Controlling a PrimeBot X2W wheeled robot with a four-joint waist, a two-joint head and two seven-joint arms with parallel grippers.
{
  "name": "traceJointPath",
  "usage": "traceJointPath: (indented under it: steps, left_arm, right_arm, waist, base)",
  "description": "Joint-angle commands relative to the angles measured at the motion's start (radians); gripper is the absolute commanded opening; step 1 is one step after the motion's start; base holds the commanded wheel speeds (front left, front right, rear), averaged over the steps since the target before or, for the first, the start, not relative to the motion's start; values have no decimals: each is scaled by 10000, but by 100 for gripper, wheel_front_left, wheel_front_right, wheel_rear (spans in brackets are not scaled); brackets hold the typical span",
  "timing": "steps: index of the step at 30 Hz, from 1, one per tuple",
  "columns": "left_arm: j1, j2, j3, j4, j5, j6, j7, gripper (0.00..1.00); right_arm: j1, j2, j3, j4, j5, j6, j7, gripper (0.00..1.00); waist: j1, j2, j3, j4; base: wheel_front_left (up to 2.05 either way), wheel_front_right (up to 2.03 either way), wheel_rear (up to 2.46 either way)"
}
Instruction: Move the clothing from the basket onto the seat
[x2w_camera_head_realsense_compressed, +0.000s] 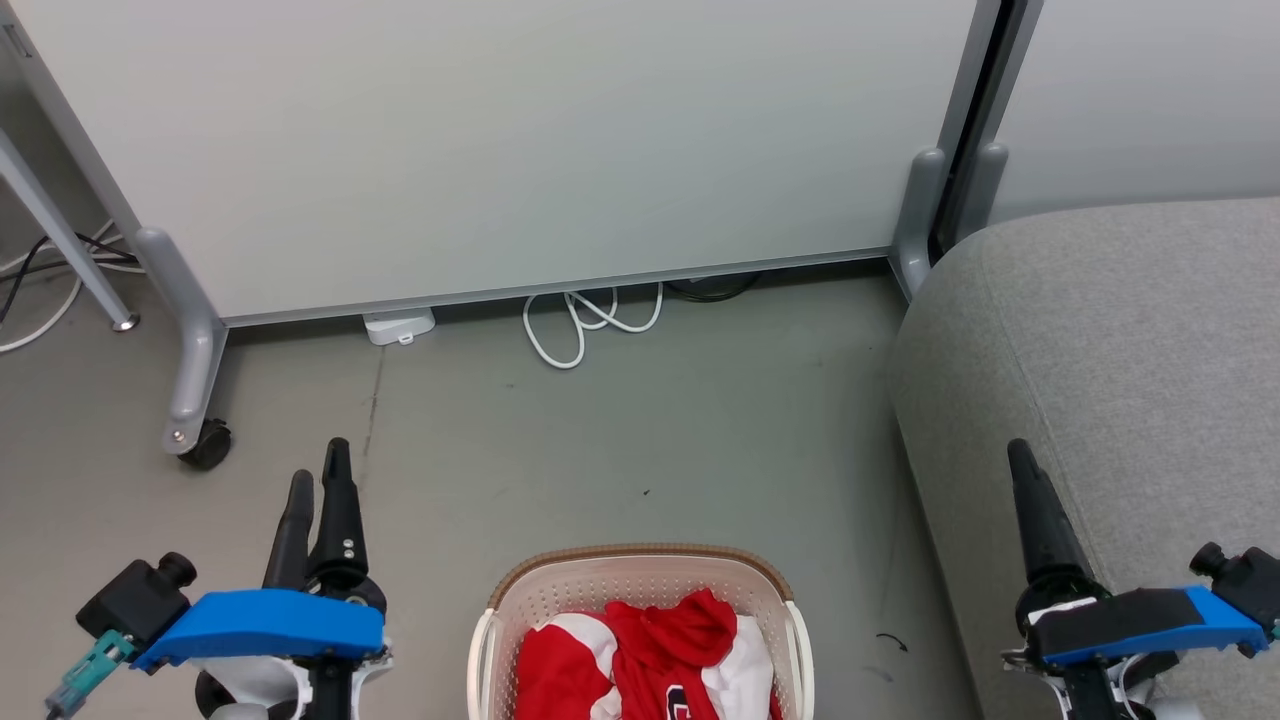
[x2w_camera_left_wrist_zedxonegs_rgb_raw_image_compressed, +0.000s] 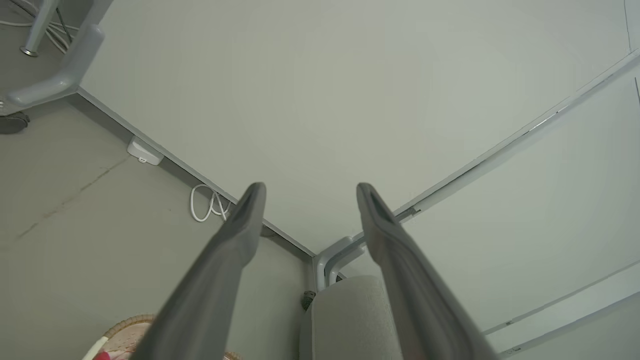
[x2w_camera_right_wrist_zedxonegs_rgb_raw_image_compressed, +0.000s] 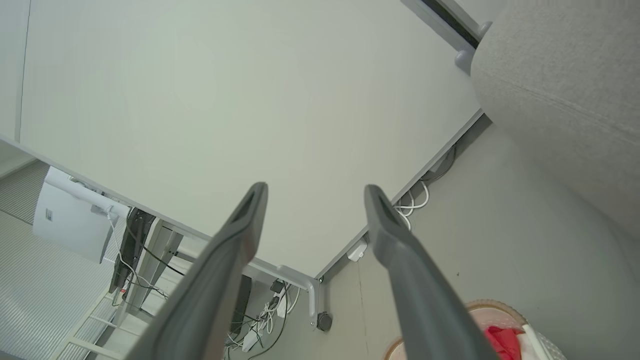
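The basket (x2w_camera_head_realsense_compressed: 640, 556) is sitting on the floor (x2w_camera_head_realsense_compressed: 650, 430) at 6 o'clock in the head view. The clothing (x2w_camera_head_realsense_compressed: 655, 640) is lying heaped inside it in red and white folds, with a dark mark at the picture's bottom edge that may be lettering. The seat (x2w_camera_head_realsense_compressed: 1120, 350) is taking up the 3 o'clock side, and a strip of floor is lying between its rounded corner and the basket. The left pincer (x2w_camera_head_realsense_compressed: 318, 465) is hovering at 8 o'clock, well apart from the basket, with its fingers spread and gripping nothing. The right pincer (x2w_camera_right_wrist_zedxonegs_rgb_raw_image_compressed: 315, 189) is hanging at 4 o'clock over the seat's near edge, likewise spread and empty. A white partition panel (x2w_camera_head_realsense_compressed: 500, 150) is running across 12 o'clock, and its castor foot (x2w_camera_head_realsense_compressed: 205, 445) is standing at 9 o'clock, beyond the left pincer. A looped white cable (x2w_camera_head_realsense_compressed: 590, 320) and a small white box (x2w_camera_head_realsense_compressed: 398, 326) are lying at the panel's base, toward 12 and 11 o'clock from the basket.
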Motion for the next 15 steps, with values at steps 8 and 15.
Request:
traceJointPath:
  steps: [8,15]
  left_arm:
    - [-298,112,-442,50,1649,188,-306,100]
    - [-358,170,-748,198,2585,313,-526,100]
  right_arm:
    - [-256,-65,220,-49,-1384,24,-302,100]
    - [-299,-72,392,13,-2396,27,-523,100]
  waist:
    - [0,0,16,18]
    - [0,0,46,44]
  base:
    - [0,0,0]
    - [0,0,0]
